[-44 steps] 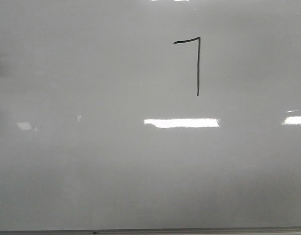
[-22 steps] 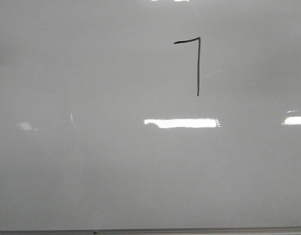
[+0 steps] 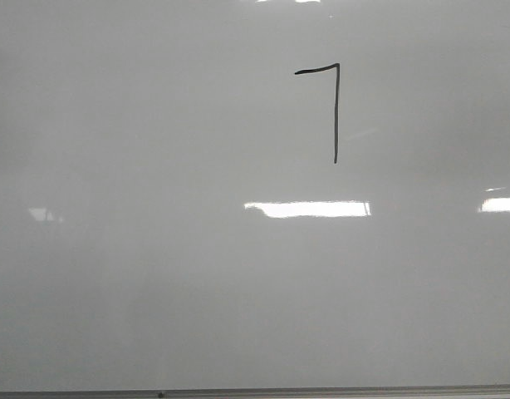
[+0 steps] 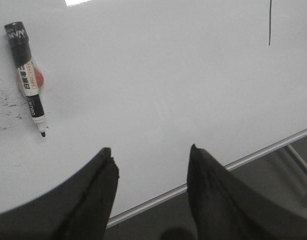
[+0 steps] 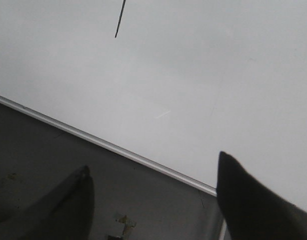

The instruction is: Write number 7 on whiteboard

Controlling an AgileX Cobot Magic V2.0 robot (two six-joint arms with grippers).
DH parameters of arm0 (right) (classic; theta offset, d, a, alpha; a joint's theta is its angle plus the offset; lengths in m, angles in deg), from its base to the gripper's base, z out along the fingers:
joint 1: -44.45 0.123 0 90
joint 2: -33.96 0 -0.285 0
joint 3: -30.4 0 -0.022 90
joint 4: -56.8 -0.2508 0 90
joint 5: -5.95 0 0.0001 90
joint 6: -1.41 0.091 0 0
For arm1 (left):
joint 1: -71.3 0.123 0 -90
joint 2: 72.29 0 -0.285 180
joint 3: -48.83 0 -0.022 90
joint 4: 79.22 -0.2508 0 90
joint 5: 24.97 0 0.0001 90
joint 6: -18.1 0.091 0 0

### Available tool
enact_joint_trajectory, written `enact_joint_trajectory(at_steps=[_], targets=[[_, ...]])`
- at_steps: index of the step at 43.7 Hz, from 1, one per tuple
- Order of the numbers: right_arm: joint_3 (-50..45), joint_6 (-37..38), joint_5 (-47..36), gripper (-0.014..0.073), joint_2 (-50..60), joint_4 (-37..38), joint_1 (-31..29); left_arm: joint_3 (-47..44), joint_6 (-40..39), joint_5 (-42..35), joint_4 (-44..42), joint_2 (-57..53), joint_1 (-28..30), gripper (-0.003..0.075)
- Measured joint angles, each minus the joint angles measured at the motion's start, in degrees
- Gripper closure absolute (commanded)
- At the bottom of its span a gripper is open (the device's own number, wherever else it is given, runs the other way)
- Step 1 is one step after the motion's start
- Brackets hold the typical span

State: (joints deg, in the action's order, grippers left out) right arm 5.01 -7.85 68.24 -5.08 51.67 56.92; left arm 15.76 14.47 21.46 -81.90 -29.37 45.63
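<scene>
The whiteboard (image 3: 155,274) fills the front view, and the number 7 (image 3: 335,108) is drawn on it in thin black strokes toward the upper right. Neither gripper shows in the front view. The left wrist view has my left gripper (image 4: 149,150) open and empty over the whiteboard (image 4: 158,85) near its metal edge, with the stem's end of the number 7 (image 4: 269,25) in the far corner. A black uncapped marker (image 4: 26,77) lies flat on the board. My right gripper (image 5: 152,162) is open and empty above the whiteboard (image 5: 208,75) edge, with the tip of the number 7 (image 5: 119,22) in view.
The board's metal edge strip (image 3: 255,391) runs along the near side. Beyond the edge strip (image 4: 253,155) lies dark floor, and a dark surface (image 5: 68,150) also sits beside the strip in the right wrist view. Smudges of old ink (image 4: 8,100) mark the board near the marker.
Faint reflections on the left of the board have shifted and faded. The number 7 is unchanged.
</scene>
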Motion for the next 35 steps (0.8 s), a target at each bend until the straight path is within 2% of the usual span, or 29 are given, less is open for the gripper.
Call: enact_joint_trajectory(at_steps=[6,11,14,35], targets=[[0.0,0.4,-0.9,0.044,0.0,0.0,0.0,0.0,0.0,0.0,0.0,0.0,0.0,0.0577],[0.0,0.5,-1.2,0.0601,0.0,0.0,0.0,0.0,0.0,0.0,0.0,0.0,0.0,0.068],[0.0,0.5,-1.2,0.0669,0.0,0.0,0.0,0.0,0.0,0.0,0.0,0.0,0.0,0.0726],[0.0,0.5,-1.2,0.0663,0.0,0.0,0.0,0.0,0.0,0.0,0.0,0.0,0.0,0.0741]])
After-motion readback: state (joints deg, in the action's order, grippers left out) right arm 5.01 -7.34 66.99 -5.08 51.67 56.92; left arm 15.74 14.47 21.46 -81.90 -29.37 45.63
